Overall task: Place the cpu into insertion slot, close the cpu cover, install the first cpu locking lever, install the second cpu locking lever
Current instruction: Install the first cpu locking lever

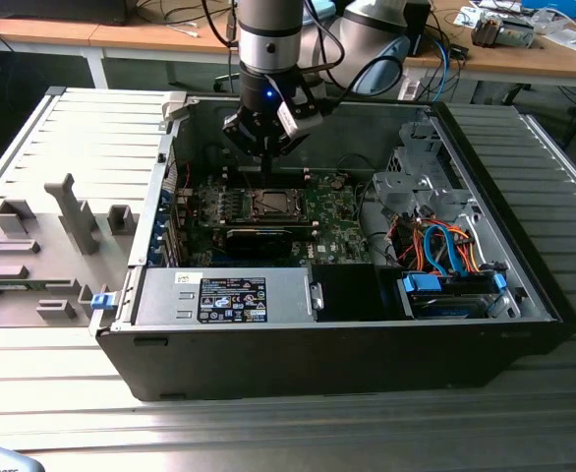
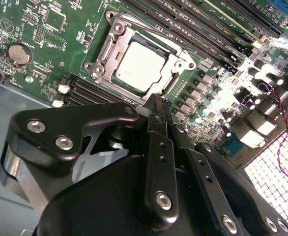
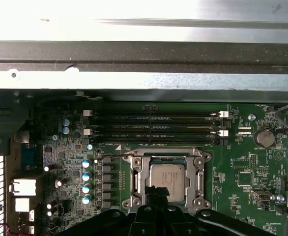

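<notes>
One cpu [image 2: 139, 66] is lying in the insertion slot [image 3: 198, 169] | cpu cover [image 2: 115, 30] is lying closed | I am seeing the gripper [image 3: 156, 192] hovering closed, holding nothing, at the slot's edge.

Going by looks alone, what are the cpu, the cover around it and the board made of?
The cpu looks like metal with a matte silvery-grey top: it takes a soft, even sheen. The cover seems to be stamped metal, darker grey, with glints along its edges and screw heads at the corners. The board looks like green laminate with a lacquered finish, showing fine traces and soldered parts.
</notes>
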Controlling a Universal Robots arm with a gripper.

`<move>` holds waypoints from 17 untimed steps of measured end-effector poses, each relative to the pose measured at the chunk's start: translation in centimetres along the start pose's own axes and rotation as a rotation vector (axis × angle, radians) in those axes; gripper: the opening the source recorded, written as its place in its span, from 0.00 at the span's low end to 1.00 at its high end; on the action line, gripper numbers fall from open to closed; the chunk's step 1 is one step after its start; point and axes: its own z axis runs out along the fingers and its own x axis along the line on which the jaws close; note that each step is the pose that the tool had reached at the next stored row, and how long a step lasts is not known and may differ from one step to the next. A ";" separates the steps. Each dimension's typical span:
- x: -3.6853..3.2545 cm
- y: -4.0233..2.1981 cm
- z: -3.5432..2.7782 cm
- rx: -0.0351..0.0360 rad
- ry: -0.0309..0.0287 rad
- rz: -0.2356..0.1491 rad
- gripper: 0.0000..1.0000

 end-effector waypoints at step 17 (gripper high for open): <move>0.87 0.01 0.11 0.0000 -0.0001 0.000 0.11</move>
